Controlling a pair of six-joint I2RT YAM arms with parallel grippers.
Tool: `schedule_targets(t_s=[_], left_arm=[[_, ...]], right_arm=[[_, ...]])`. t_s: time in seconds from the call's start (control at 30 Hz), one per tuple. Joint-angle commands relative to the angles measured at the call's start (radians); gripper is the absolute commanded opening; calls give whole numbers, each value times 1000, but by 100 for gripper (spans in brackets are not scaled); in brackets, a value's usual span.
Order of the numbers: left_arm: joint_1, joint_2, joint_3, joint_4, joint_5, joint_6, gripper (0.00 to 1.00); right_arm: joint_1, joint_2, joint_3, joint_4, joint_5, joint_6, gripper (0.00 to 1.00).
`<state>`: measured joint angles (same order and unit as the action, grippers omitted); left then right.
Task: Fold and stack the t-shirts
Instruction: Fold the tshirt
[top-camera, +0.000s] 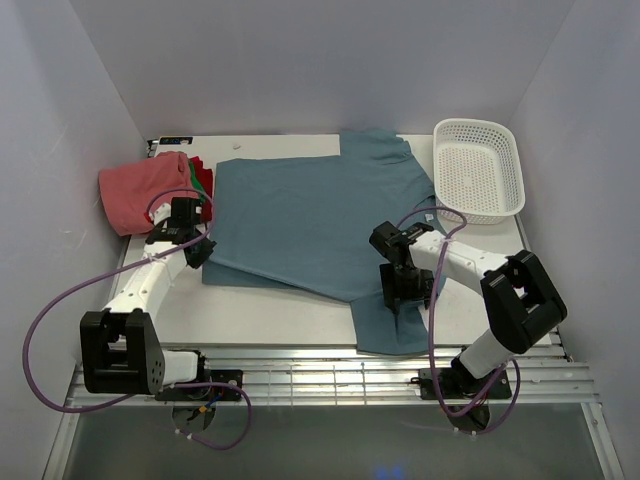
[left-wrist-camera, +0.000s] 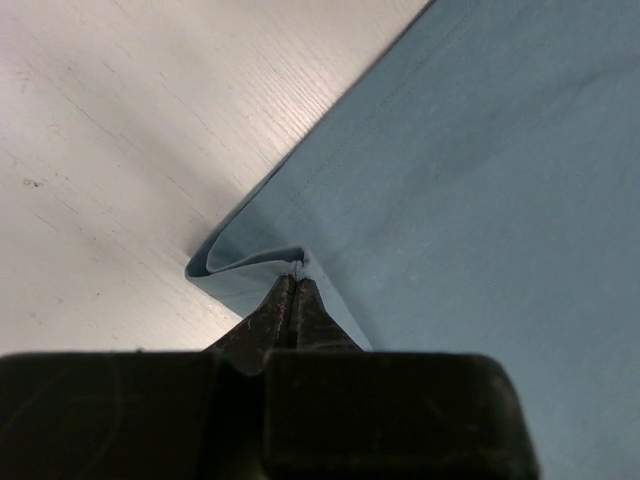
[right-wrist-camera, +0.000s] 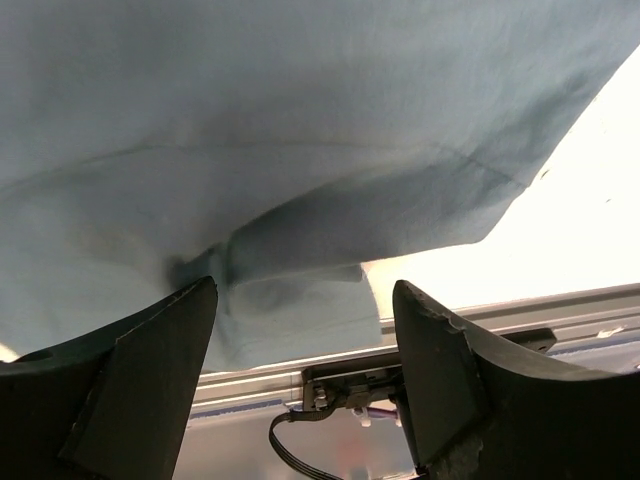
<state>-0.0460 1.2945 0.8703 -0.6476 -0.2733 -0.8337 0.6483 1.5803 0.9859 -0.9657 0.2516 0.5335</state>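
We've got the large dusty teal-blue cotton t-shirt (top-camera: 310, 215) spread wide across the white table (top-camera: 270, 312), its long axis running left to right in front of both arms. At the far left sits the folded salmon-pink t-shirt (top-camera: 140, 195), with the folded green and red t-shirts (top-camera: 205, 180) tucked just to the right of it. The white plastic mesh basket (top-camera: 478, 125) sits off at the far right corner, apart from the action.

Now the hands. The left gripper (top-camera: 199, 250) is pinched tight on the teal shirt's near-left corner. In the left wrist view we see the hem doubled over into a little loop right at the fingertips.

The right gripper (top-camera: 397, 303) has its jaws standing wide apart with nothing caught between them. In its own wrist view, cloth fills the frame just past the fingertips.

Here's what matters: a narrow flap (top-camera: 395, 338) of the teal shirt runs from the main body toward the table's near edge, right under that right gripper. So the cloth lies straight below and ahead of the free hand, while the left hand anchors the opposite end. We reckon the right arm is the one to take that flap, since it is by far the nearer.
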Motion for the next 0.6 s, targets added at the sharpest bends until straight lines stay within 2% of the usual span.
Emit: schedule_targets(t_s=[0.0,0.43,0.57], left_arm=[[34,-18,4,11,-21,18,0],[93,-23,13,17,9,50,0],[104,-29,16,16,13,58,0]], right_arm=[[13,-54,-35,-5,-29,39,77],[40,-42,-165,68,-110,68,76],[70,-31,-197,91,-124,88,71]])
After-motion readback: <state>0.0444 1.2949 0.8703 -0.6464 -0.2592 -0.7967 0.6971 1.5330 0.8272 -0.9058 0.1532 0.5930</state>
